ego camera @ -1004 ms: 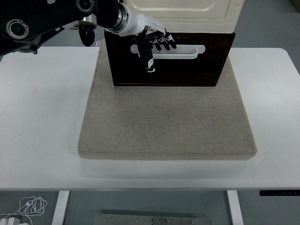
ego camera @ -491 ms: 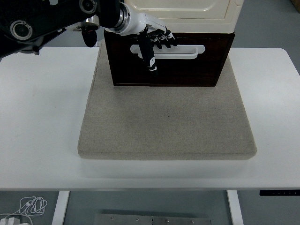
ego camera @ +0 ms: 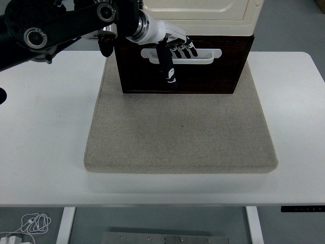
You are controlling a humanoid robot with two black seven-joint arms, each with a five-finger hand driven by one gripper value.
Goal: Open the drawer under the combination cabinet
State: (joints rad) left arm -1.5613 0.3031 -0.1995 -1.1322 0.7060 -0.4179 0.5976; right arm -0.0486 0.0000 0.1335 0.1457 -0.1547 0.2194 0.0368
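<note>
Table (ego camera: 40,152), white, fills the view; its near edge lies at 6 o'clock. On it rests a beige felt mat (ego camera: 180,134), centred. Toward 12 o'clock on the mat stands the dark brown drawer (ego camera: 203,76), closed flush beneath the cream cabinet (ego camera: 203,15). A white handle (ego camera: 205,55) crosses the drawer front. From 10 o'clock the black left arm (ego camera: 56,28) reaches in; the left hand (ego camera: 170,43) curls four fingers (ego camera: 185,51) over the handle's upper edge, thumb hanging straight down against the drawer front.
</note>
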